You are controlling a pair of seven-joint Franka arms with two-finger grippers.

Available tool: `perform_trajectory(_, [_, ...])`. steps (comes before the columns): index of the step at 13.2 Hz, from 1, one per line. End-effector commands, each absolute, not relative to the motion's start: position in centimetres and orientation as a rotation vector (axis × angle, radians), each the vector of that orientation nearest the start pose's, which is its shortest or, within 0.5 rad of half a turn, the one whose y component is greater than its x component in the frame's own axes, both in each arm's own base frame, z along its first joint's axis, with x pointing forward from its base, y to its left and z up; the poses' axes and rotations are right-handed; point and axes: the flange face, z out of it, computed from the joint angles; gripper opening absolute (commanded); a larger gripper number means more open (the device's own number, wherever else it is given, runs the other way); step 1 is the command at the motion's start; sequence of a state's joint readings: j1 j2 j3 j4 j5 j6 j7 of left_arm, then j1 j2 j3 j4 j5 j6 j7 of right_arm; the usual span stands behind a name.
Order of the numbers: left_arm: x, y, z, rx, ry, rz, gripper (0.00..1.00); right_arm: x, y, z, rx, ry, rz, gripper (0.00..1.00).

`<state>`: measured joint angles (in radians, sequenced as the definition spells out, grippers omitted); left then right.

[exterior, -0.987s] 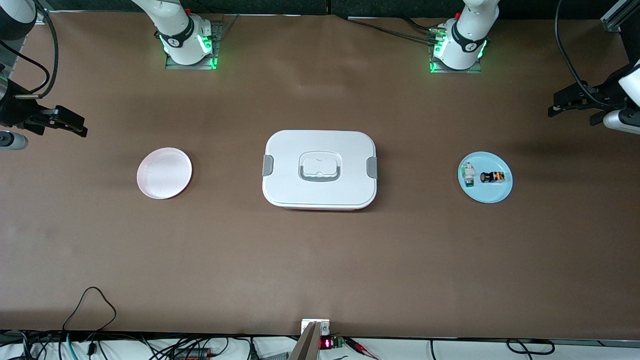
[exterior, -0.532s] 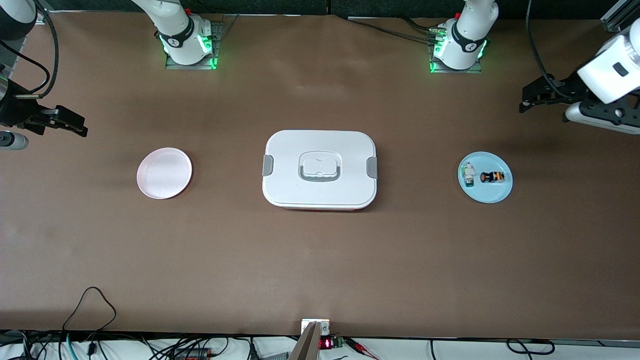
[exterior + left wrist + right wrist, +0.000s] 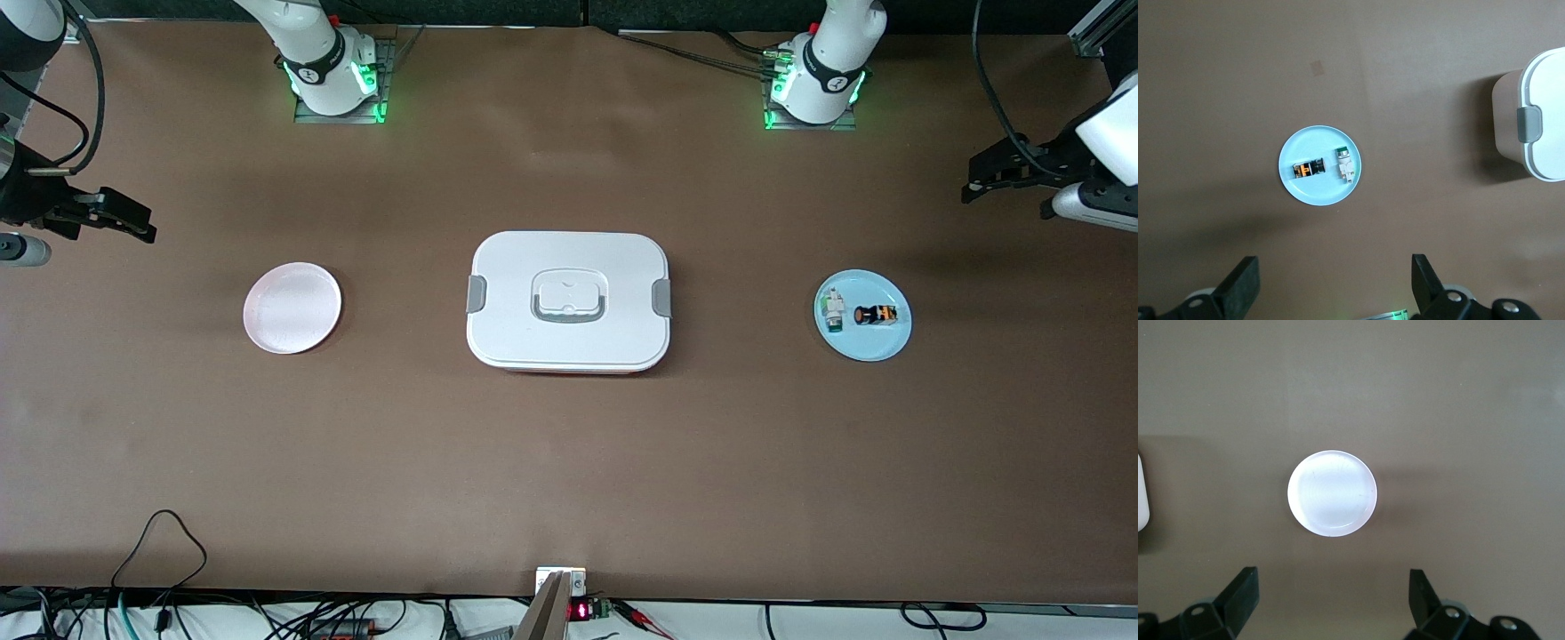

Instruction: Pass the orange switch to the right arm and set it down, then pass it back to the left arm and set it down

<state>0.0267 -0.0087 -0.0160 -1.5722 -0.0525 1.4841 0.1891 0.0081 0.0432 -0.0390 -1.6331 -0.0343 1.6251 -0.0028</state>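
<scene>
The orange switch [image 3: 876, 314] [image 3: 1309, 169], a tiny black block with orange markings, lies on a light blue plate [image 3: 867, 345] [image 3: 1313, 193] toward the left arm's end of the table. The large white box [image 3: 569, 300] [image 3: 1543, 127] with grey clips stands mid-table. My left gripper [image 3: 1005, 178] [image 3: 1335, 267] hangs open and empty high over bare table beside the blue plate. My right gripper [image 3: 124, 218] [image 3: 1331, 577] waits open and empty high over bare table beside a pink plate.
A small white-and-green component [image 3: 833, 309] [image 3: 1344, 164] shares the blue plate with the switch. The empty pale pink plate [image 3: 292, 307] [image 3: 1331, 493] lies toward the right arm's end. Cables trail along the table edge nearest the front camera.
The left gripper swung in toward the table's middle, then back out toward its own end. The right arm and everything on the table stayed still.
</scene>
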Motion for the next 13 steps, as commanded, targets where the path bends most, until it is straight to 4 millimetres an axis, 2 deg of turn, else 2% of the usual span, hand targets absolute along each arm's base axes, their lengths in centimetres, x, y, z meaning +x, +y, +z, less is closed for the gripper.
perform_trajectory(1, [53.8,-0.8,62.9,-3.158,0.344,0.124,1.00,56.8,-2.0,58.0,-3.167,0.024,0.086,1.00])
perform_trajectory(3, [53.7,-1.1,63.1,-3.138,0.366,0.119,1.00,56.8,-2.0,58.0,-3.167,0.026,0.086,1.00])
perform_trajectory(7, [53.7,-0.4,62.8,-3.102,0.468,0.132,1.00,56.8,-2.0,58.1,-3.167,0.024,0.086,1.00])
perform_trajectory(8, [53.7,-0.6,62.8,-3.103,0.459,0.134,1.00,56.7,-2.0,58.2,-3.167,0.024,0.084,1.00])
perform_trajectory(9, [53.7,-1.7,62.9,-3.098,0.472,0.132,1.00,56.7,-2.0,58.3,-3.167,0.024,0.084,1.00])
perform_trajectory(13, [53.8,-2.4,63.0,-3.098,0.460,0.120,1.00,56.3,-1.9,58.3,-3.164,0.030,0.115,1.00])
